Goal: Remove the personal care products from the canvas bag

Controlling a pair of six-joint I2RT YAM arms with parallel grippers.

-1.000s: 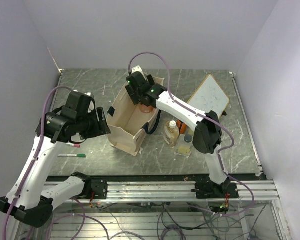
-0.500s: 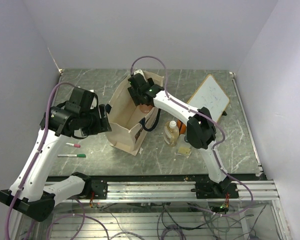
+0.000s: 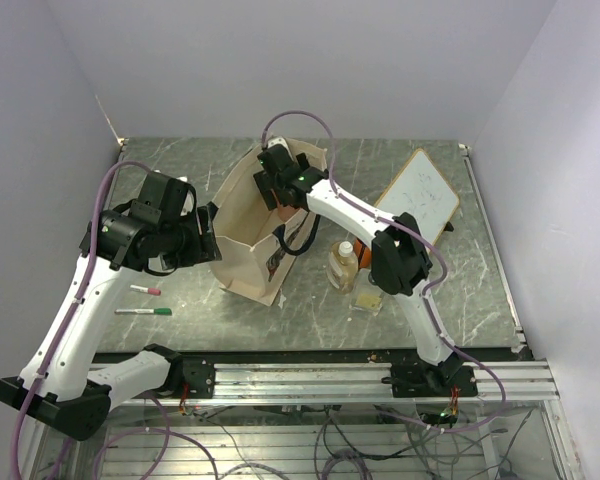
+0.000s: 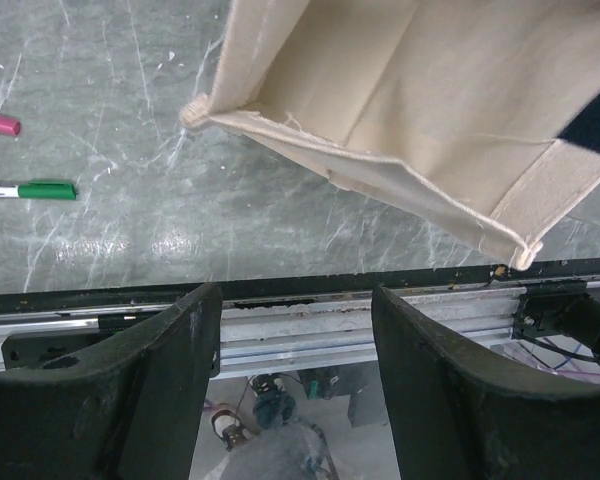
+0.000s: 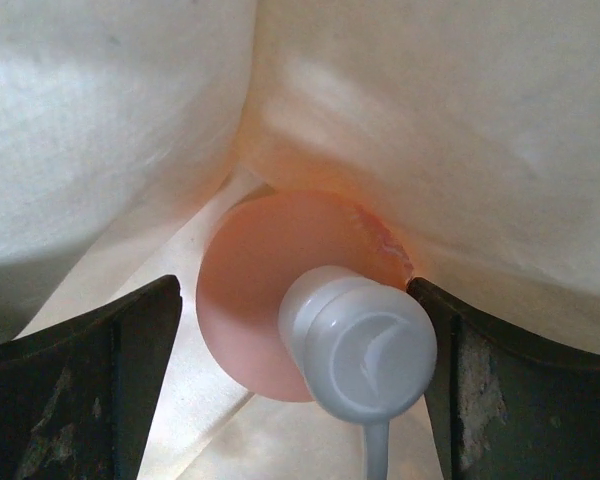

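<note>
The beige canvas bag (image 3: 242, 235) stands open at the table's middle. My right gripper (image 3: 282, 200) reaches down into it. In the right wrist view its open fingers straddle the pink bottle (image 5: 255, 295) with the white cap (image 5: 360, 340) at the bag's bottom; the right finger (image 5: 500, 390) is right beside the cap. My left gripper (image 3: 208, 237) is open and empty beside the bag's left wall (image 4: 420, 110). A clear yellowish bottle (image 3: 343, 266) and a squarish clear bottle (image 3: 367, 298) stand on the table right of the bag. An orange bottle (image 3: 363, 264) is partly hidden by my right arm.
A wood-framed whiteboard (image 3: 420, 192) lies at the back right. A red pen (image 3: 146, 290) and a green pen (image 3: 145, 311) lie left of the bag, also in the left wrist view (image 4: 30, 190). The metal rail (image 3: 300, 375) runs along the near edge.
My right gripper has gone deeper into the bag. My left gripper has stayed close to the bag's left wall. The bag has shifted slightly.
</note>
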